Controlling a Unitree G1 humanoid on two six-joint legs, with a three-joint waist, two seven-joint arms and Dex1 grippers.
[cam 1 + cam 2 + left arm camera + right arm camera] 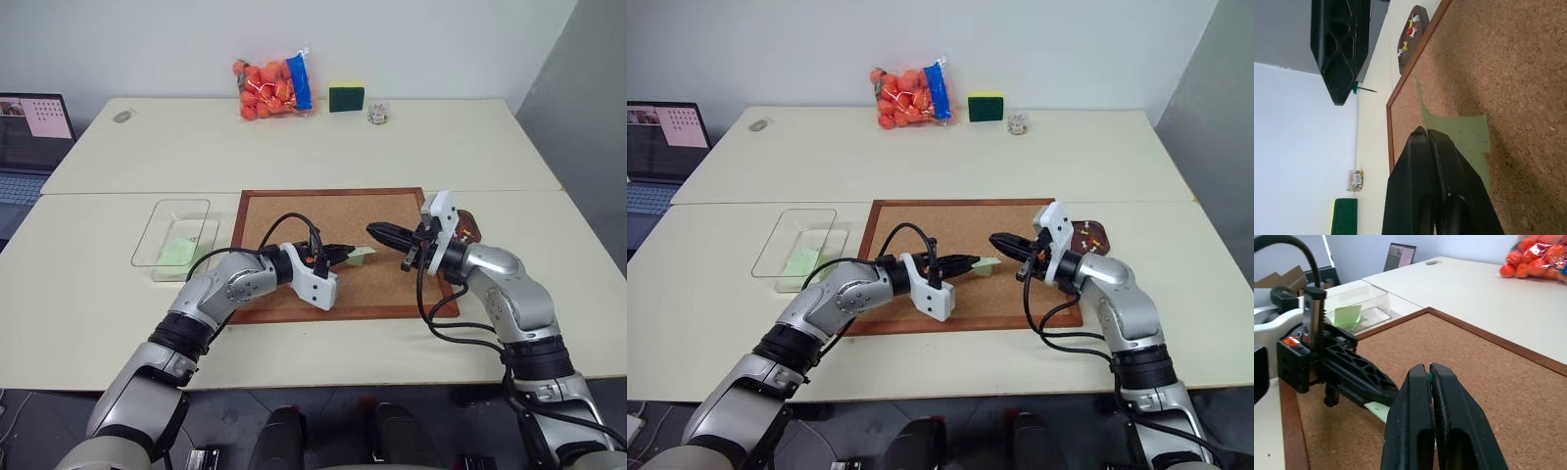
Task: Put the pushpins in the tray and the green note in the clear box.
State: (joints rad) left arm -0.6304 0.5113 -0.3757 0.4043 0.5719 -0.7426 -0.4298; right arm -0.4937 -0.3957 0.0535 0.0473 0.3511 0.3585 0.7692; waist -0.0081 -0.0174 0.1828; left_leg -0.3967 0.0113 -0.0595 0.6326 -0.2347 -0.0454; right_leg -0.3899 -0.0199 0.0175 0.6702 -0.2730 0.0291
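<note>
Surface: cream table [147, 323], wood-framed corkboard [294, 211].
Clear plastic box [162, 220]: one pale green slip [179, 253] inside.
Brown dish [1100, 238]: several coloured pushpins [1409, 30].
Left gripper [343, 253]: closed on pale green paper note [1469, 139] over corkboard.
Right gripper [382, 232]: closed on green pushpin [1362, 88].

A pale green note [1462, 142] is held over the corkboard [294, 220]. Coloured pushpins [1409, 30] are sitting in the brown tray [1418, 17]. Another green slip [179, 253] is resting in the clear box [162, 223].

office, pale desks [294, 147], laptop [29, 147], corkboard [333, 211]
</note>
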